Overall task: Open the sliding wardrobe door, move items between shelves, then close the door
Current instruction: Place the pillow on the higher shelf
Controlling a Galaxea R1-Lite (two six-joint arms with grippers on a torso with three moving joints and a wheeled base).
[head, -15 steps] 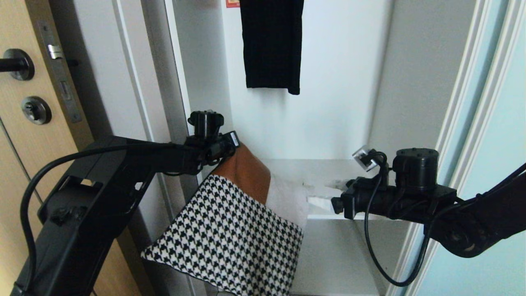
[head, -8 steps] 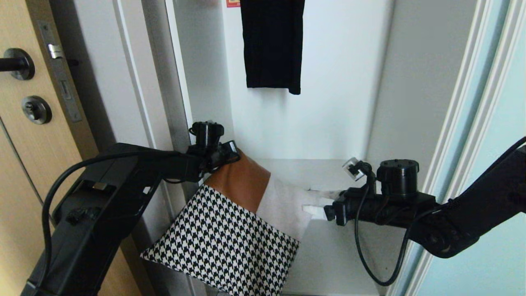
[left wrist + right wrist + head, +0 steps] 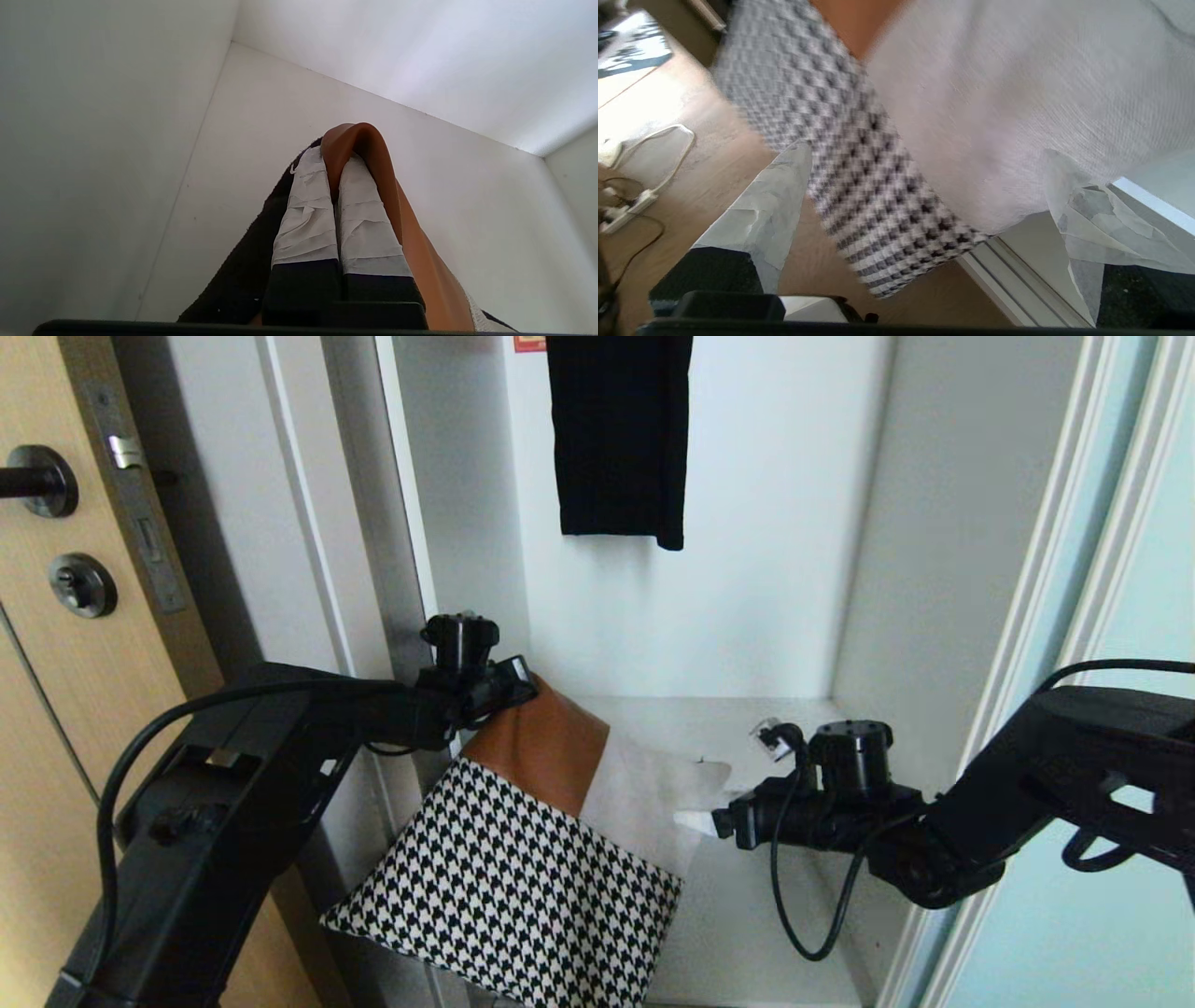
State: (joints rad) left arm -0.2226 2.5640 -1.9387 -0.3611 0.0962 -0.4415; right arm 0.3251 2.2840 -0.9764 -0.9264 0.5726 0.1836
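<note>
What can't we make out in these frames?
- Head view: left gripper fingers hidden behind the rust-brown piece.
- Head view: patchwork cushion cover cut off by the bottom edge; its lower corner unseen.
- Right wrist view: houndstooth piece blurred; contact with the open right gripper unclear.
- Head view: hanging black garment cut off at the top edge.

Both arms [image 3: 233, 747] are built in matte black. Loose black cables [image 3: 803, 915] are looped alongside. The fingers [image 3: 336, 219] are wrapped in white tape.
</note>
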